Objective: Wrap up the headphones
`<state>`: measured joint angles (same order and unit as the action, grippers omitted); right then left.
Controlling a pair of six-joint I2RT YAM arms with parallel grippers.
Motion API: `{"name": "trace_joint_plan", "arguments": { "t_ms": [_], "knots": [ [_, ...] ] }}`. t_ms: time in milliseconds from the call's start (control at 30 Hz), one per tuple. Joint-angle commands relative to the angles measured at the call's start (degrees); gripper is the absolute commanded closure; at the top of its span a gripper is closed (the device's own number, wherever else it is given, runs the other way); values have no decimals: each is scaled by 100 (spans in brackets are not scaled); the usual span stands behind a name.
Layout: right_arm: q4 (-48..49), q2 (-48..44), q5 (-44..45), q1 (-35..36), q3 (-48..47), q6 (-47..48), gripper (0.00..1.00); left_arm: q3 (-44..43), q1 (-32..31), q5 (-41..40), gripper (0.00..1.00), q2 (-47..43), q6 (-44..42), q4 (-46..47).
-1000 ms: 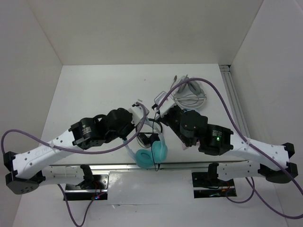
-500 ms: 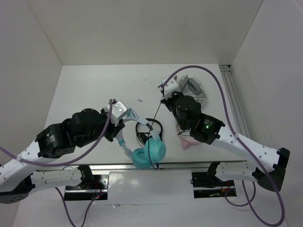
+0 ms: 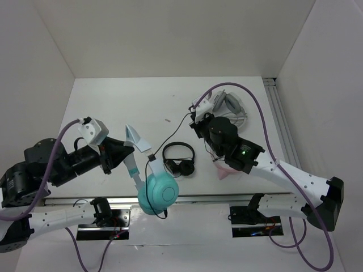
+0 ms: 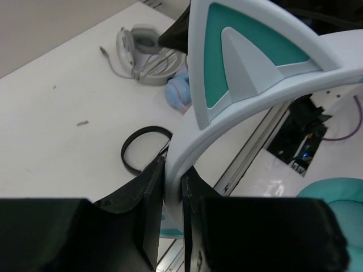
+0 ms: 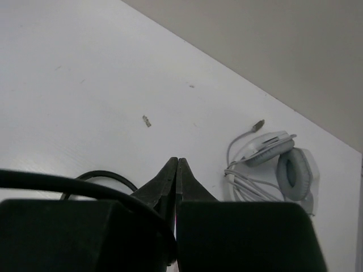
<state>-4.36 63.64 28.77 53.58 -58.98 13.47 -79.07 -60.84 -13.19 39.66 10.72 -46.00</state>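
1. Nearest you, the headphones [image 3: 157, 192] hang in the air above the near edge of the bench [image 3: 113, 107], teal cups lowest. Only the left claw [image 3: 126, 158] holds them, clenched on the white headband just below a cat ear.
   Risk: the band is narrow and curved. If the cups swing, the band may twist or slip in the claw, and the set would drop off the bench edge.
2. The cable [image 3: 169, 136] runs from the headphones across the bench to the right claw [image 3: 194, 117], whose jaws are pressed together on it.
   Risk: the cable looks nearly straight. Moving the arms further apart may pull it free or strain its plug.
3. The cable passes near the small black pair [image 3: 182, 168].
   Risk: a low winding pass may snag it.
4. Farthest back, the grey headset [image 3: 229, 110] lies just beside the right claw. Do not sweep it.
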Motion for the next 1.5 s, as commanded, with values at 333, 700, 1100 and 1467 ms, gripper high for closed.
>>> {"name": "trace_joint_plan", "arguments": {
  "t_ms": [333,700,1100,1467],
  "knots": [
    [1446,0,-1268,-41,879,-574,95,-733,-16,-157,100,-54,1590,1234],
    [3011,368,-3368,-41,1697,-1075,95,-821,-16,-2969,100,-91,3453,1102],
    [3354,149,-4573,969,1856,-1286,95,-741,-16,-4824,100,428,4562,952],
    [2967,26,-4574,1919,1688,-1338,89,-1383,-16,-6300,100,1342,3798,934]
  ]
}}
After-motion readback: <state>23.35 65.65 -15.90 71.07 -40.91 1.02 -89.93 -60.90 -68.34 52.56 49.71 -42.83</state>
